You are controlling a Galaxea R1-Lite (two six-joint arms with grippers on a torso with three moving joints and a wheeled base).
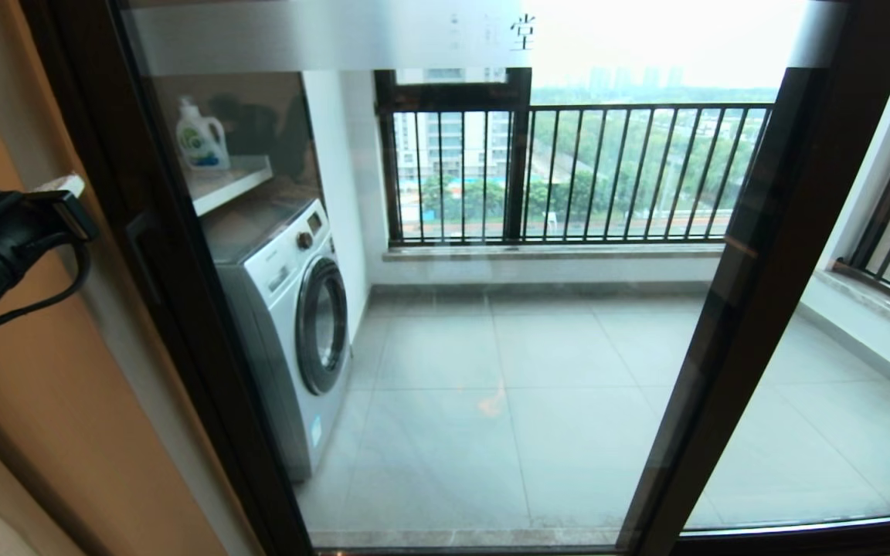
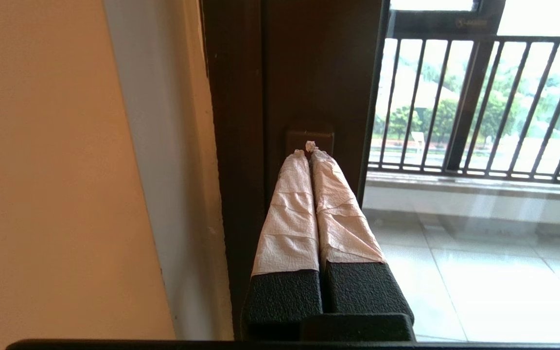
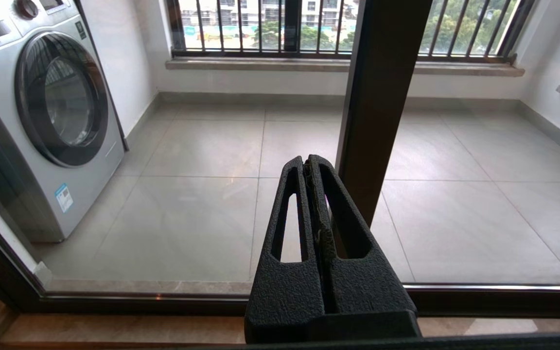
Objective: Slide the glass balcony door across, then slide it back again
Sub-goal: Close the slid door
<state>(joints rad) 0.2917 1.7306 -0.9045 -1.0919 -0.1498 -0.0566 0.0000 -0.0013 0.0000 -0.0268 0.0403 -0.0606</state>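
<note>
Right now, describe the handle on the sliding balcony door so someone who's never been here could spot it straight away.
Find the white washing machine behind the glass. Just to its left runs the dark upright edge of the glass balcony door, beside the tan wall. On that edge sits the short black bar handle, where the left gripper points its taped tips; the other dark upright, further right, has no handle.

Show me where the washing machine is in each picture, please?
Head view: the washing machine stands on the balcony floor behind the glass, at the picture's left, under a shelf.
Left wrist view: not in it.
Right wrist view: the washing machine is at the left edge, round door facing the tiles.
Shared landmark: the balcony railing with its vertical bars, which shows in all three views.
</note>
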